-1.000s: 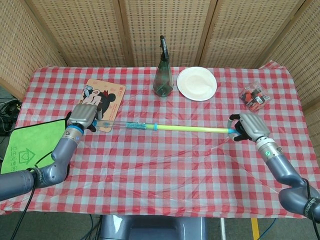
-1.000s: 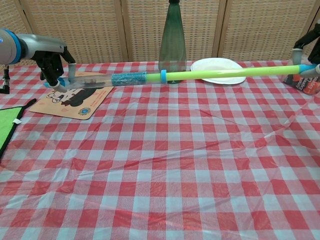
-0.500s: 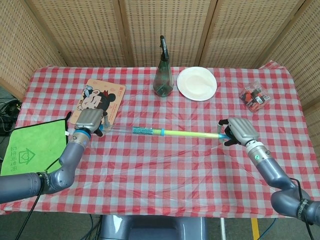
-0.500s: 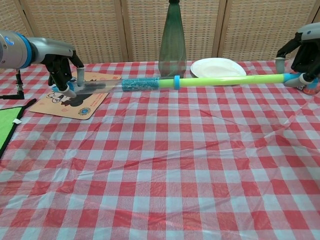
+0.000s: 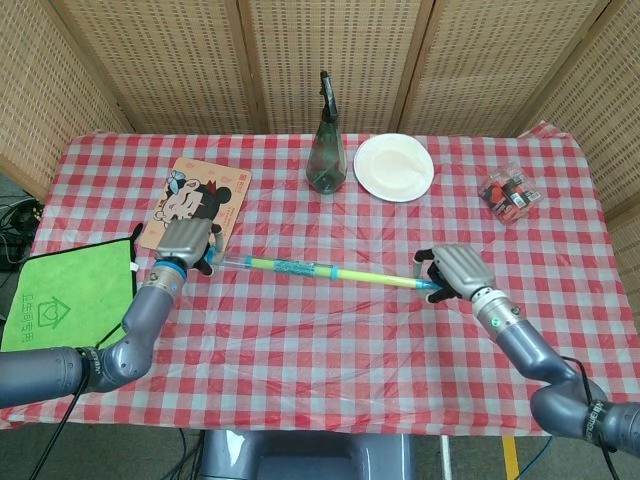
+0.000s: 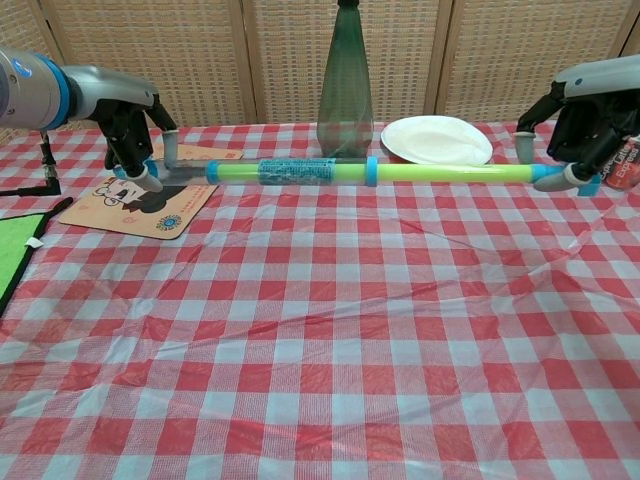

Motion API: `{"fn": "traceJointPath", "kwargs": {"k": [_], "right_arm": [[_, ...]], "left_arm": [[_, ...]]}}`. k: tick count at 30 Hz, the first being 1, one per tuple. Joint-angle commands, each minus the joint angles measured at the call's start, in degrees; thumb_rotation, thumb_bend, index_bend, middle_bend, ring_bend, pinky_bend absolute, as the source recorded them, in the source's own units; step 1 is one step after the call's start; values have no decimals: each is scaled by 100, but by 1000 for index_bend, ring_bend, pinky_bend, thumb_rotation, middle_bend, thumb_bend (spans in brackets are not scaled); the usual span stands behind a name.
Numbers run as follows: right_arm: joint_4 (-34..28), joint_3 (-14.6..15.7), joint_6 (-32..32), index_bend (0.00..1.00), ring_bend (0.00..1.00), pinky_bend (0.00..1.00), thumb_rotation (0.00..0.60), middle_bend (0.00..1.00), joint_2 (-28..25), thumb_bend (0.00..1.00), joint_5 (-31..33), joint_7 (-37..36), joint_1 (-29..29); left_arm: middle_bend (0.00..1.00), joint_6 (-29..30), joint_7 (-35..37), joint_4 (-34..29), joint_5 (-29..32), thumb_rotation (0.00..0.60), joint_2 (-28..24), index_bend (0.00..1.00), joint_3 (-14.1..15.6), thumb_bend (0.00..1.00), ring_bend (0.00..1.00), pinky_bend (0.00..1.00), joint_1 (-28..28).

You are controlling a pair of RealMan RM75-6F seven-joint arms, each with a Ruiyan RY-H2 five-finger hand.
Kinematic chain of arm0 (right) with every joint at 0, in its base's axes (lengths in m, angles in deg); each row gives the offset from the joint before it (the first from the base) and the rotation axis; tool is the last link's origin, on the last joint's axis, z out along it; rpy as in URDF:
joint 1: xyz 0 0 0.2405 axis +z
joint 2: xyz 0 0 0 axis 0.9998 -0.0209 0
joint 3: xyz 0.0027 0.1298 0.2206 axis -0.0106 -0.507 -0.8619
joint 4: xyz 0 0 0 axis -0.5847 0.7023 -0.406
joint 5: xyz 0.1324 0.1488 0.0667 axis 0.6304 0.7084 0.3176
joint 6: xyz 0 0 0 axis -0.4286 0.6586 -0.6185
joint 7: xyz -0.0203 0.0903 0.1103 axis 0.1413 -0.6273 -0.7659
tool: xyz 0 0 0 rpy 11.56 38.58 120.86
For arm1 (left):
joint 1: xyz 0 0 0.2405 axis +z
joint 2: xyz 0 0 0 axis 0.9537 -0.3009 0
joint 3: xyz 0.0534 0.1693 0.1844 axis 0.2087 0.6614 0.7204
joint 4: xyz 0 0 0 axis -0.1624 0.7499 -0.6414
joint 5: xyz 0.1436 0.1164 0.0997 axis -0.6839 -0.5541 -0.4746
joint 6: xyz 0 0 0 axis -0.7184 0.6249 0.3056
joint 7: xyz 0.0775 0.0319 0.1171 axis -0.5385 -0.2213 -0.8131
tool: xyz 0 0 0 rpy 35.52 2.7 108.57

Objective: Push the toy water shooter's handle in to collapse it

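Note:
The toy water shooter (image 5: 300, 268) (image 6: 300, 171) is a clear tube with a blue patterned band and a yellow-green plunger rod, held level above the checked table (image 5: 330, 330). My left hand (image 5: 184, 243) (image 6: 135, 130) grips its clear tube end. At the other end my right hand (image 5: 455, 271) (image 6: 580, 125) holds the blue handle (image 5: 428, 286) (image 6: 560, 176). The yellow-green rod (image 5: 375, 277) (image 6: 450, 173) sits partly inside the tube, reaching nearly to my left hand.
A dark green bottle (image 5: 326, 150) (image 6: 345, 75) and a white plate (image 5: 393, 167) (image 6: 437, 140) stand at the back. A cartoon mat (image 5: 200, 200) (image 6: 150, 195) lies left, a green cloth (image 5: 60, 300) at the left edge, a packet of small items (image 5: 508, 195) at the right.
My right hand moved left, pushing the rod further into the tube. The shooter is visibly shorter and has dropped slightly; my left hand shifted slightly right.

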Motion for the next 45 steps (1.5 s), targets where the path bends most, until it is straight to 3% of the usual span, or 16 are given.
{"fn": "traceJointPath", "kwargs": {"k": [1,45], "right_arm": [[-20,8,-13,849,994,665,600,1000,8,485,-36,-12,20],[212,134,-319,846,992,665,600,1000,468,470,-684,-300,442]], "left_arm": [[801,-52,45,7,36,600,26,616,-14,386,683,559,-2],[801,-553,707,24,-263,600,-43,610,3,392,683,559,46]]}}
